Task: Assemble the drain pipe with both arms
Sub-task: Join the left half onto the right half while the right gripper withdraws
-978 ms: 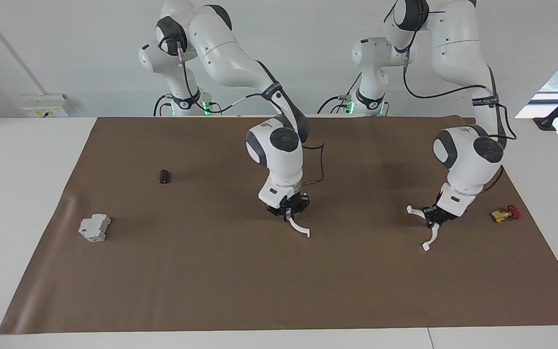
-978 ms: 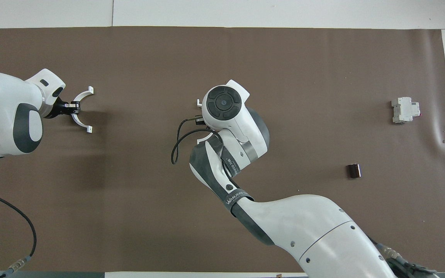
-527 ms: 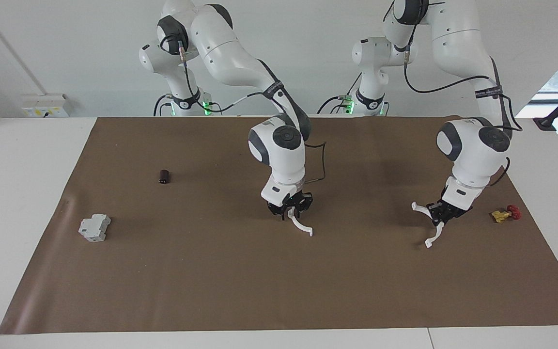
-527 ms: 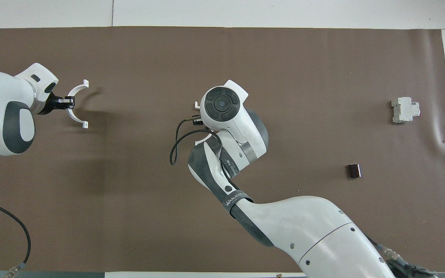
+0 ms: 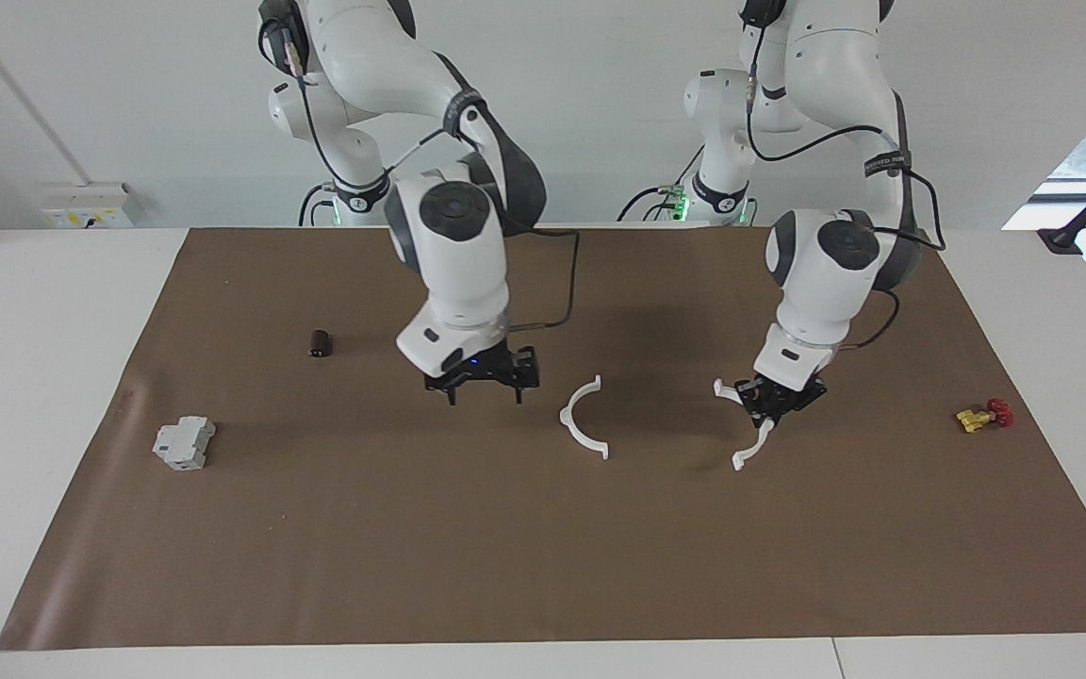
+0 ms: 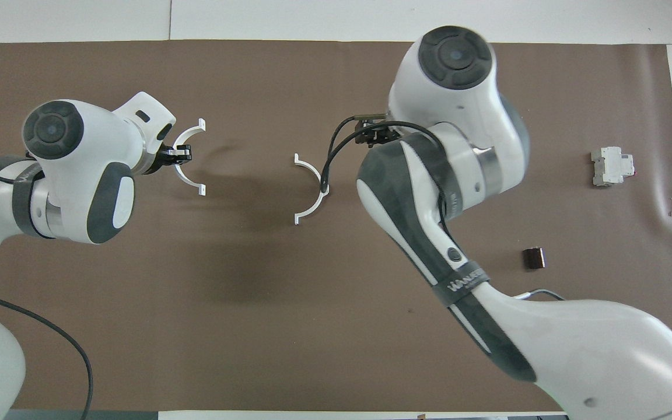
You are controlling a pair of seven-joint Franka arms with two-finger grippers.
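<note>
The drain pipe is in two white half-ring arcs. One arc (image 5: 584, 429) lies free on the brown mat near the middle, its open side toward the left arm's end; it also shows in the overhead view (image 6: 311, 189). My right gripper (image 5: 484, 394) is open and empty, raised over the mat beside that arc toward the right arm's end, and in the overhead view (image 6: 374, 135) it is partly hidden by its wrist. My left gripper (image 5: 774, 401) is shut on the middle of the other arc (image 5: 752, 445), held low over the mat. In the overhead view this gripper (image 6: 181, 154) holds its arc (image 6: 190, 184) with the open side toward the free arc.
A grey boxy block (image 5: 184, 443) (image 6: 610, 167) and a small dark cylinder (image 5: 320, 343) (image 6: 534, 258) lie toward the right arm's end. A small yellow and red part (image 5: 981, 416) lies toward the left arm's end. The mat (image 5: 543, 566) covers most of the table.
My right gripper has let go of its arc, which now lies on the mat, and has risen and moved toward the right arm's end. My left gripper has carried its arc toward the middle.
</note>
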